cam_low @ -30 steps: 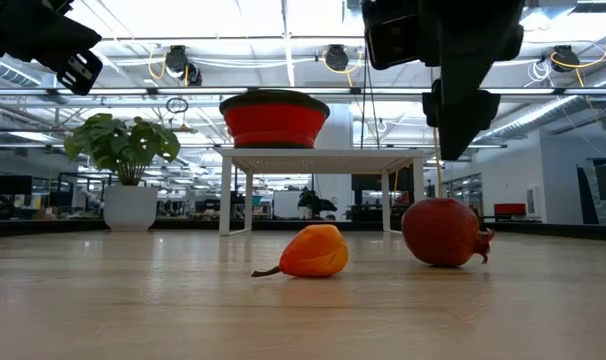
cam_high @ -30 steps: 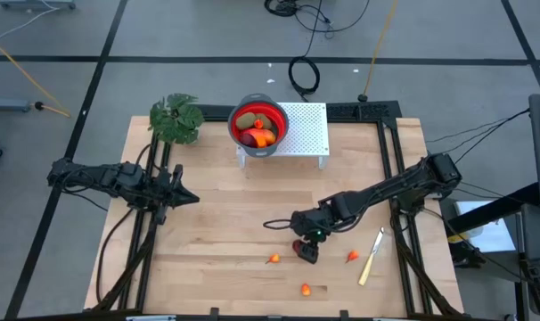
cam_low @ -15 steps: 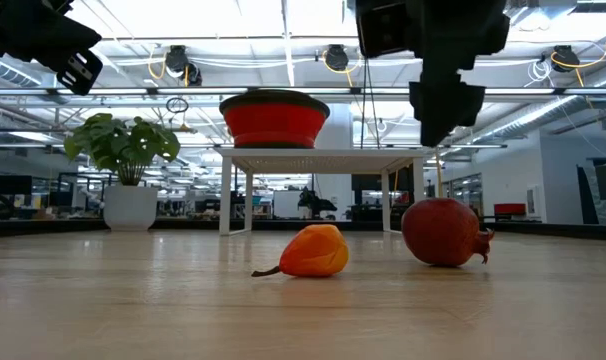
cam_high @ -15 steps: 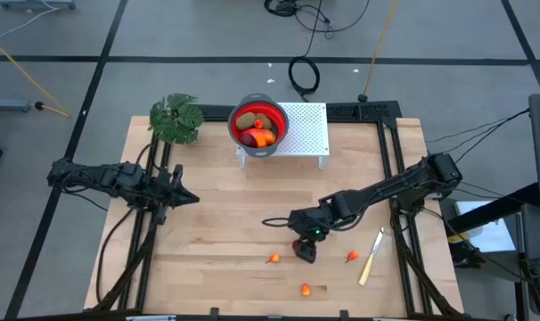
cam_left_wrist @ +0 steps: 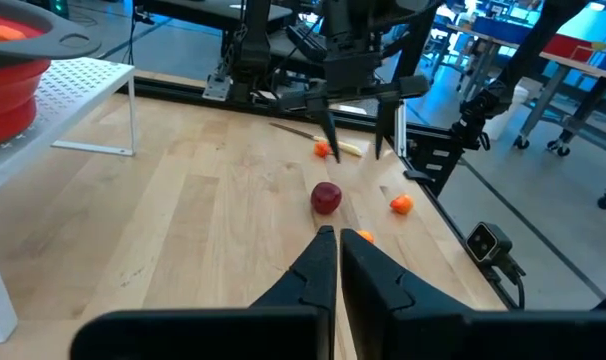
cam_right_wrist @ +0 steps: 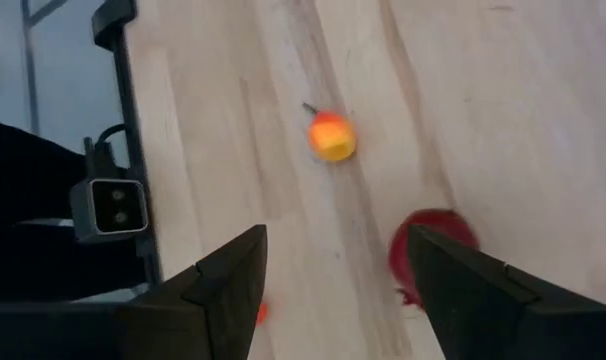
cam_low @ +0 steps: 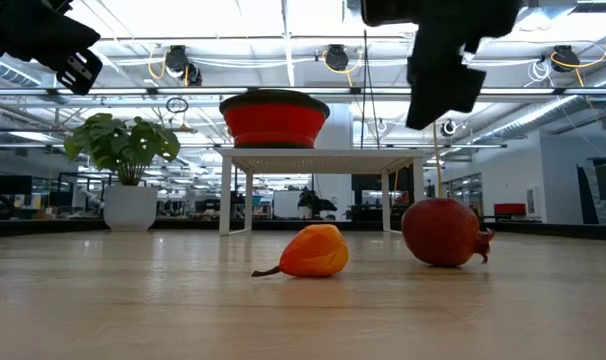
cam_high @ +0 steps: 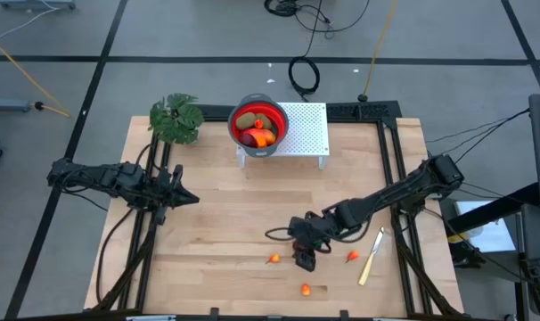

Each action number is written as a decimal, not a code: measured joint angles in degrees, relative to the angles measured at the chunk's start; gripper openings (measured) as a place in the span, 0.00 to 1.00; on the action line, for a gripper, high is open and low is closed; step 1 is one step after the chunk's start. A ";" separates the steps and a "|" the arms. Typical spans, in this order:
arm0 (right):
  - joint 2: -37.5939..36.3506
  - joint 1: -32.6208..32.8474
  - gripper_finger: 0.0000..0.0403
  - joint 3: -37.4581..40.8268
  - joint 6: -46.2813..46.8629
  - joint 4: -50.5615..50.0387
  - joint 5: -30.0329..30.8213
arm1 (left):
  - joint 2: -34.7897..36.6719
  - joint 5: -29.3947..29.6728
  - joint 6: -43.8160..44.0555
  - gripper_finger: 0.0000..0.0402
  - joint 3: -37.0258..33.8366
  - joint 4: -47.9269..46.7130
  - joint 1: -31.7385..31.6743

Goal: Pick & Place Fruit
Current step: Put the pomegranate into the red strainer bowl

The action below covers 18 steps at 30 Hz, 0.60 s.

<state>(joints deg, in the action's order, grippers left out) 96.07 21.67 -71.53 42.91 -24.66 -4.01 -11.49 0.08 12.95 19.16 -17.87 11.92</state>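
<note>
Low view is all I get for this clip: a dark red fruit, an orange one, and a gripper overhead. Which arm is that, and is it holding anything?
Observer: The right gripper, open and empty, hanging close to the dark red fruit.
Operator: Any fruit on the table that I can't see?
Observer: Two: a small orange piece near the table edge and a red-orange piece beside the knife.
Operator: Is the red bowl empty?
Observer: No, the red bowl holds several fruits.
</note>
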 joint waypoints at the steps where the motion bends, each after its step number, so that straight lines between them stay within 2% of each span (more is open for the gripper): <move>1: 0.00 0.58 0.57 -0.04 0.63 0.06 0.27 | 0.00 0.00 0.00 0.04 0.00 0.00 0.00; 6: 0.04 2.66 0.57 -0.06 1.90 -1.58 5.08 | 0.00 0.02 -0.06 0.00 0.00 -0.04 0.00; 10: 0.04 2.78 0.57 -0.06 1.81 -2.36 8.51 | 0.00 0.00 -0.15 0.02 0.00 -0.03 0.00; 18: 3.41 2.56 0.58 -0.08 -2.51 -3.53 8.93 | 0.00 0.00 0.13 0.02 0.00 -0.09 0.00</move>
<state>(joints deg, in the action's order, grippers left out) 99.48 24.23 -71.61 40.40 -28.19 4.93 -11.49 0.08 13.08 19.16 -17.96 11.92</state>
